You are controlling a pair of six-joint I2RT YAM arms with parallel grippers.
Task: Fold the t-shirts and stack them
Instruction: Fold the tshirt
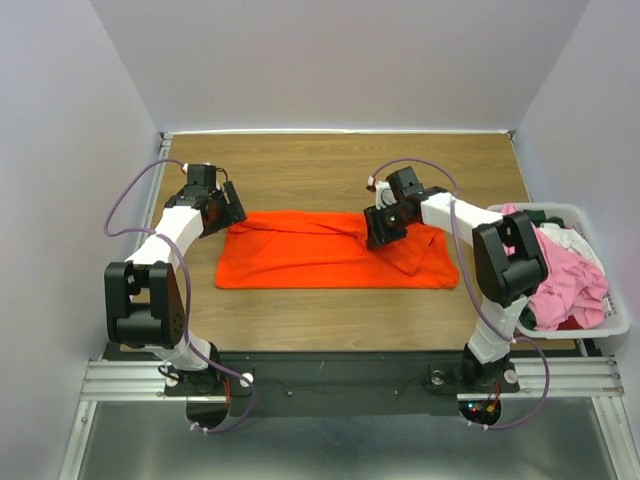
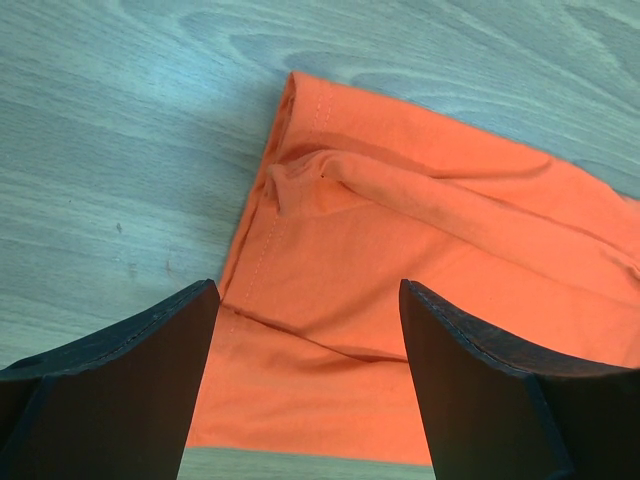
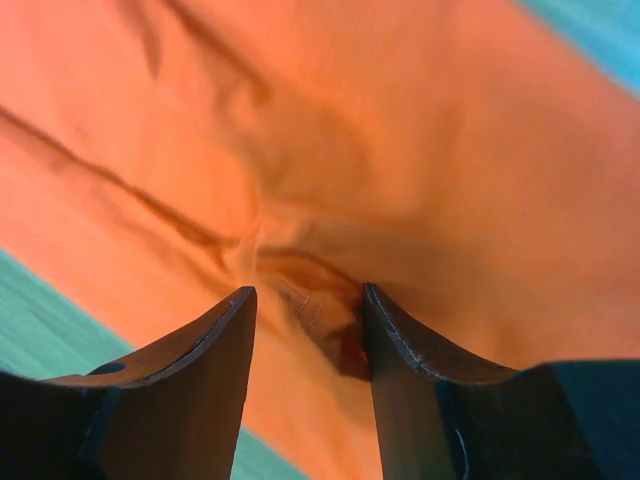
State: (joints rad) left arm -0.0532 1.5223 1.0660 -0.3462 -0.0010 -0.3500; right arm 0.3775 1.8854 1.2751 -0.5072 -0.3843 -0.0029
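we log bright orange cloth t-shirt (image 1: 320, 265) folded long, mid brown wooden table (image 1: 300, 165) | left gripper (image 2: 308, 290) spread wide over left hem, likely staging a grab | right gripper (image 3: 305, 295) narrowed round bunched fold, likely for cross-fold; clamped or not, we cannot tell

Top cam is looking down wide from behind the table's (image 1: 330, 165) near edge. Wrist cams are pointing down close-up. All three are sharing the orange t-shirt (image 1: 300, 262).
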